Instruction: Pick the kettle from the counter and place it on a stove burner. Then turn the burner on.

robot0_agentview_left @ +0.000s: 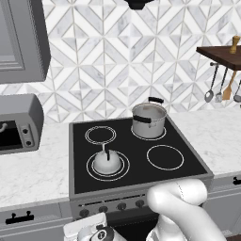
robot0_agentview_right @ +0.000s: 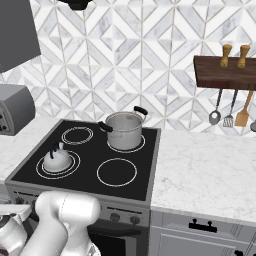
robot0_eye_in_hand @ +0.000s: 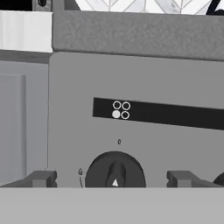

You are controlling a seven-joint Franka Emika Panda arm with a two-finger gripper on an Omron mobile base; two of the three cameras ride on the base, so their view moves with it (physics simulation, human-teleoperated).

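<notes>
Left base view: kettle sitting on the burner, placement done. Right base view: kettle resting beside the pot. Hand view: gripper, jaws spread and empty, facing the knob; burner not yet being switched on.

Arm folded low, gripper level, fingers spread wide, holding nothing

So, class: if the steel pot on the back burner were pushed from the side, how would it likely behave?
The steel pot looks wide and flat-bottomed, so it would probably slide rather than tip or roll. The black glass cooktop looks smooth, so it may slide easily. Its two black side handles suggest a rigid body, likely heavier than the small kettle.
</notes>
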